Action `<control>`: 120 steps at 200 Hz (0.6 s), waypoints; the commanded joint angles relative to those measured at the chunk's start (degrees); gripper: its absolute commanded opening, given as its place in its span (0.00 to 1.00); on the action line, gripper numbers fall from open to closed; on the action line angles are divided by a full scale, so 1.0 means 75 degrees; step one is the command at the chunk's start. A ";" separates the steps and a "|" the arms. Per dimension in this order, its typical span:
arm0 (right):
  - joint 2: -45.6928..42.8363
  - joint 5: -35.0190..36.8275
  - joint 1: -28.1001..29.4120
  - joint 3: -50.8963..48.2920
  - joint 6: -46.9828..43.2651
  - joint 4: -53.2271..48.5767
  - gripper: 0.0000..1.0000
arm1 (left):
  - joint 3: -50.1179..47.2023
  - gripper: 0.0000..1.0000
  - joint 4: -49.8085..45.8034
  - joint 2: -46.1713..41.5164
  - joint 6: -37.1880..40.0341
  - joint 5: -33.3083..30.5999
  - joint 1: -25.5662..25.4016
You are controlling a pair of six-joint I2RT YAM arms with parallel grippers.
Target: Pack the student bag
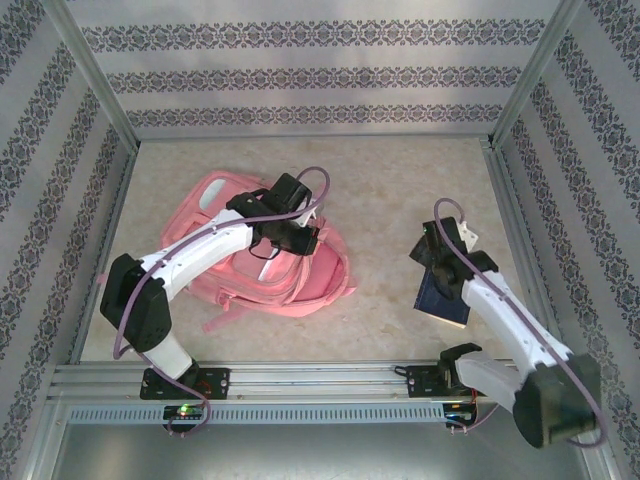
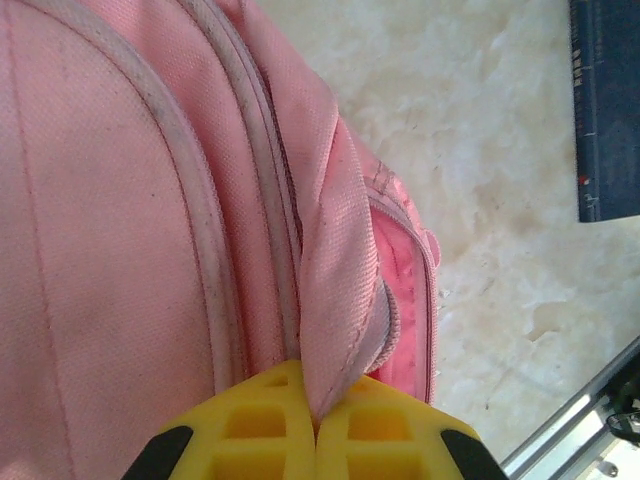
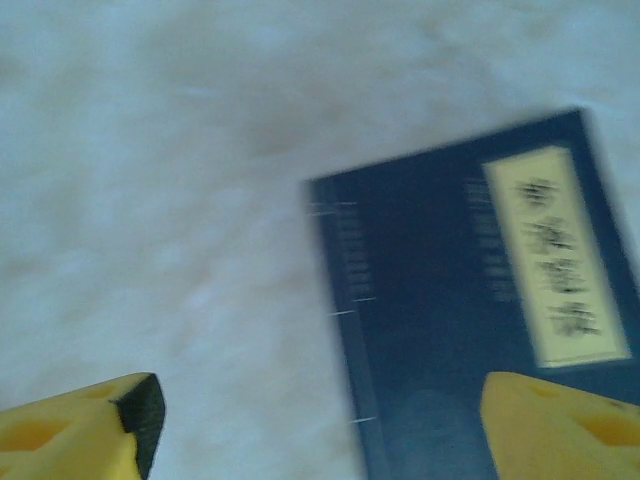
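pink student bag [image 2: 120, 250] fold clamped in left gripper [image 2: 316, 432] | right gripper [image 3: 320, 420] spread above navy book [image 3: 430, 330]

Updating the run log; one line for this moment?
left gripper: shut on student bag fabric | right gripper: open, over dark blue book | book: on table, outside bag
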 commanded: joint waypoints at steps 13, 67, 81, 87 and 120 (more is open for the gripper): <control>0.1001 0.0950 -0.0853 -0.0111 0.0434 -0.0738 0.91 | -0.0166 0.14 0.0352 0.0005 -0.0003 -0.0283 0.0195; 0.1939 -0.0800 -0.1726 -0.0498 -0.0309 0.0915 0.82 | -0.0242 0.48 0.0517 -0.0187 0.0058 -0.0193 0.0219; 0.2122 -0.0880 -0.1726 -0.0398 -0.0316 0.0858 0.79 | -0.0191 0.53 0.0549 -0.0383 0.0081 -0.0242 0.0219; 0.2162 -0.0974 -0.1727 -0.0404 -0.0351 0.0911 0.78 | -0.0125 0.53 0.0523 -0.0453 0.0085 -0.0255 0.0219; 0.2271 -0.1212 -0.1424 -0.0467 -0.0295 0.1091 0.69 | 0.0526 0.55 0.0282 -0.0568 -0.0067 -0.0281 0.0113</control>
